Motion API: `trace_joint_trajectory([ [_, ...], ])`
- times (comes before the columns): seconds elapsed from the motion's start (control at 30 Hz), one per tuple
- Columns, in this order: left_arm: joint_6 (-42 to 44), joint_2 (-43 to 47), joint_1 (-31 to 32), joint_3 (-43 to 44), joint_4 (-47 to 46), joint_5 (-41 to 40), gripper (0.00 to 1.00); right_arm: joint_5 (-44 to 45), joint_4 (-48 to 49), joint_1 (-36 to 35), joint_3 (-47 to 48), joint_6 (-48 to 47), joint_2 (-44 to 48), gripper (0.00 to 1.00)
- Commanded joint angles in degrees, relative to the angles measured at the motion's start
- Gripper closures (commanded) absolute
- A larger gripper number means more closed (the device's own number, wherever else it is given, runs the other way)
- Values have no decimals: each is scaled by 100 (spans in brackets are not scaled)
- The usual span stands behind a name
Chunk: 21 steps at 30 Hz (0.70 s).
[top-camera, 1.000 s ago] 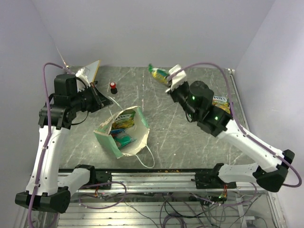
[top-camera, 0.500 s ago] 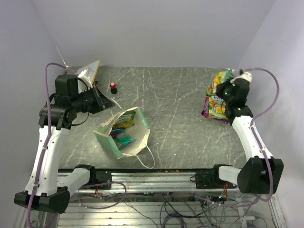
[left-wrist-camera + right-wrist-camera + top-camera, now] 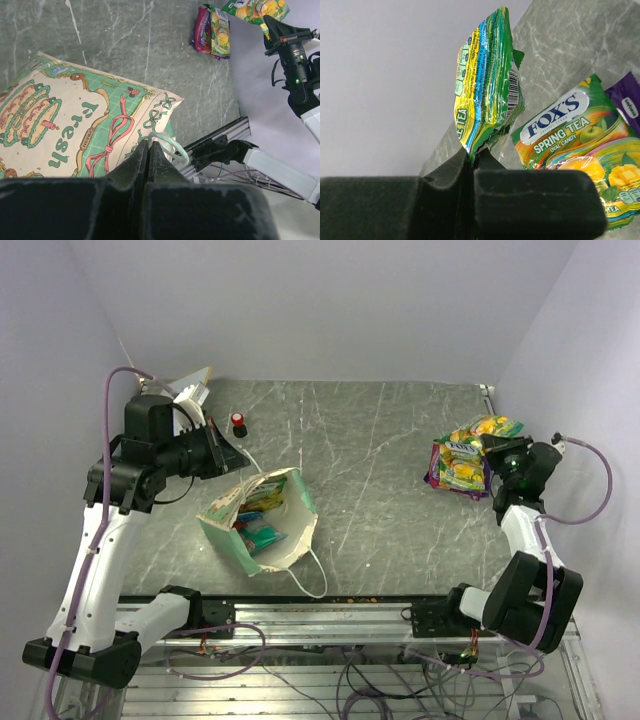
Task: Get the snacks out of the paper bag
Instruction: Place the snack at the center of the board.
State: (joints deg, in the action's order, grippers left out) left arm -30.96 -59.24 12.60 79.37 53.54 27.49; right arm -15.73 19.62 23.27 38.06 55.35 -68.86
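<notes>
Clamping a green packet by its lower edge, the right claw sat pinched tight at the far right edge of the desk. The packet stood upright above the fingers, next to the pile of snacks already lying there. A second before, this claw had carried the same packet over the far middle of the desk. Half a second before, it had reached the pile, and by this moment the arm had folded further back toward the right edge.

On the left, the other claw was clenched on the bag's white string handle, whose loop showed at the fingertips. That arm had shifted only a little over the second, its wrist ending a touch nearer the bag.

Between the two arms, on the near left part of the desk, the bag stood open with its mouth facing up, in the same spot as before. Several packets remained inside it, green and teal among them.
</notes>
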Motion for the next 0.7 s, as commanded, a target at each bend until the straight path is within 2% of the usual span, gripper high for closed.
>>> trace_joint_trajectory([
  [0.0,215,-45,84,264,59,-184,93,-216,776,63,-145,520,-103,100],
  [0.67,230,-168,85,246,52,-296,93,-77,346,242,-820,155,-801,100],
])
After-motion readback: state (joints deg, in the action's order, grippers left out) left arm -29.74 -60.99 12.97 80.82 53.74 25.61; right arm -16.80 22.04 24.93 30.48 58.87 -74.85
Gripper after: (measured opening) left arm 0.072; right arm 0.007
